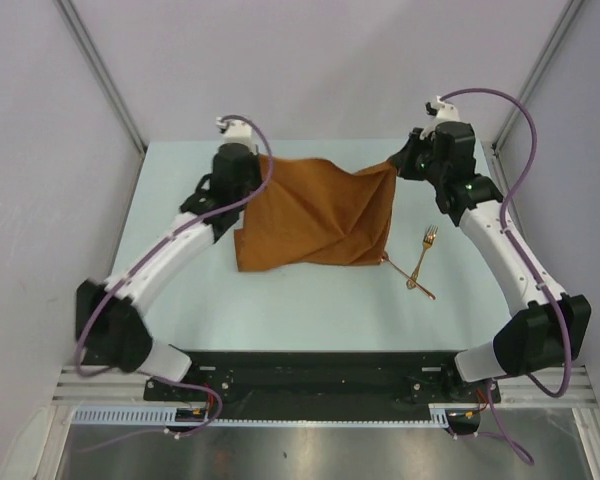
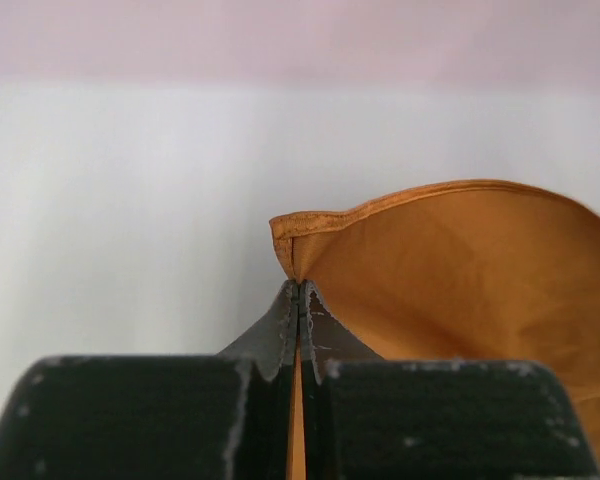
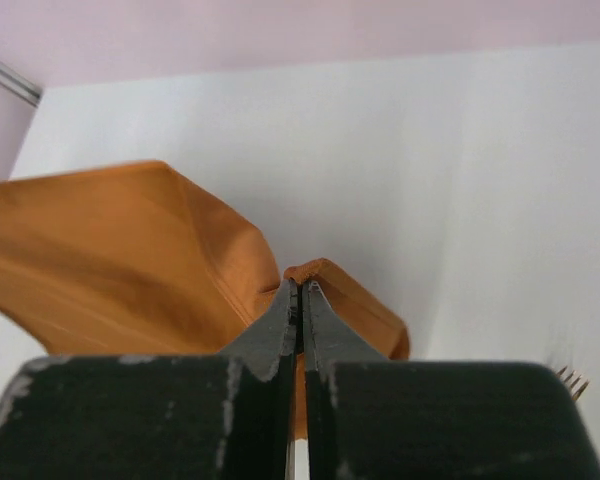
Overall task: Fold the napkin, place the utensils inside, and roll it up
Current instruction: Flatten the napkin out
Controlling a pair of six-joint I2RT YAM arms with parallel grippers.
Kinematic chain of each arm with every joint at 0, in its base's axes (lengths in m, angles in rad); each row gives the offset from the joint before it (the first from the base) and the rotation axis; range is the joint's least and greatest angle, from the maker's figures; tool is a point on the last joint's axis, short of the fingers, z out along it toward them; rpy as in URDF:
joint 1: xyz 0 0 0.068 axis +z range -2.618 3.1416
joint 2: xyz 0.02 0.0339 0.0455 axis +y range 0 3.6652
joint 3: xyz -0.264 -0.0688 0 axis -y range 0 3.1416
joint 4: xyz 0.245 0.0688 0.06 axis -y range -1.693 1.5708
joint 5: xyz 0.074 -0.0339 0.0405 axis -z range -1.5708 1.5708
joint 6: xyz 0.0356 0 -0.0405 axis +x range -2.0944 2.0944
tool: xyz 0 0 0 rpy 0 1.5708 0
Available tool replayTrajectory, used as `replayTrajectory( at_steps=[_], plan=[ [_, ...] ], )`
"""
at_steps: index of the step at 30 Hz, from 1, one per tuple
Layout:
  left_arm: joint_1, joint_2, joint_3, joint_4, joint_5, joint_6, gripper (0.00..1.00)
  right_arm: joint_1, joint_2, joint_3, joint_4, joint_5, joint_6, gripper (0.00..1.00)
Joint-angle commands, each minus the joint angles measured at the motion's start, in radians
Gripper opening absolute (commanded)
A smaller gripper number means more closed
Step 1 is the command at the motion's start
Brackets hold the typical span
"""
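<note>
The left jaws are clamped on the far-left corner of the napkin [image 1: 315, 215] and the right jaws on its far-right corner, its near edge lying on the bench [image 1: 300, 305], with the crossed utensils [image 1: 420, 262] just right of it.

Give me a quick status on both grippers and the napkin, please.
Left gripper and right gripper shut on napkin far corners. Utensils right of it. Nothing blocking.

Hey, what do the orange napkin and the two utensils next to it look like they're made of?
The napkin looks like woven cloth, maybe cotton or polyester, faintly shiny: it drapes in soft creases and has a stitched hem. The utensils look like thin metal with a copper or bronze-toned finish, judging by slim rigid shapes and colour.
</note>
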Motion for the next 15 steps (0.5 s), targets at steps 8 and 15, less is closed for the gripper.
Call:
replayTrajectory(
  at_steps=[8,15],
  plan=[
    [0.003,-0.619,-0.025,-0.028,-0.175,0.161,0.00,0.147,-0.301,0.180,0.036,0.159,-0.193,0.00],
    [0.003,-0.788,0.159,-0.171,-0.243,0.216,0.00,0.264,-0.409,0.295,0.040,0.227,-0.287,0.00]
  ],
)
